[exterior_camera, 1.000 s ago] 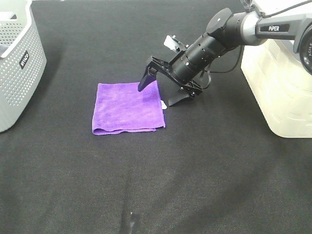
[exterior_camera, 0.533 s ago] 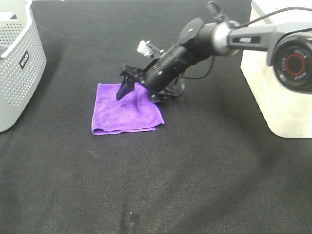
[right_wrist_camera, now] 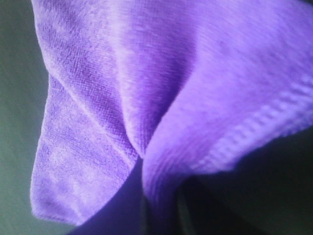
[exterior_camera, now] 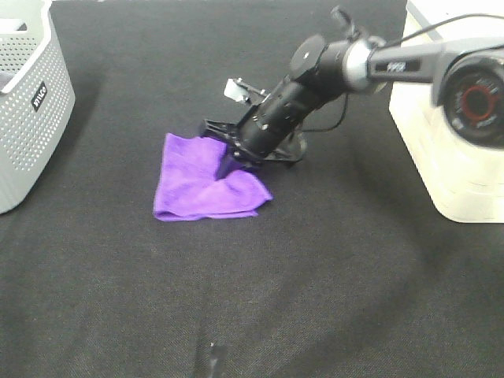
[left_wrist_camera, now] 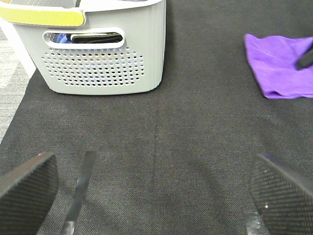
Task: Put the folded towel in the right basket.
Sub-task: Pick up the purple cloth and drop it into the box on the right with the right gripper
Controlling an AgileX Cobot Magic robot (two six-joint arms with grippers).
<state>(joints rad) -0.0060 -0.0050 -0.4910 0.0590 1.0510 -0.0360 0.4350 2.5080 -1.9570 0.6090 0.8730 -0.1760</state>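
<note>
The purple folded towel [exterior_camera: 201, 185] lies on the black mat, bunched up at its right edge. My right gripper [exterior_camera: 230, 163] reaches in from the right and is shut on a pinched fold of that edge. The right wrist view is filled by the towel [right_wrist_camera: 146, 88], creased where the jaws hold it. The cream right basket [exterior_camera: 457, 142] stands at the far right. My left gripper [left_wrist_camera: 156, 196] is open and empty low over the mat. In its view the towel [left_wrist_camera: 281, 68] lies far off.
A grey perforated basket [exterior_camera: 31, 102] stands at the far left. It also shows in the left wrist view [left_wrist_camera: 98, 58], with dark items inside. The black mat [exterior_camera: 315, 276] covers the table.
My right gripper has moved left over the towel's right edge and closed on it. The towel has gone from flat to bunched and has shifted slightly.
</note>
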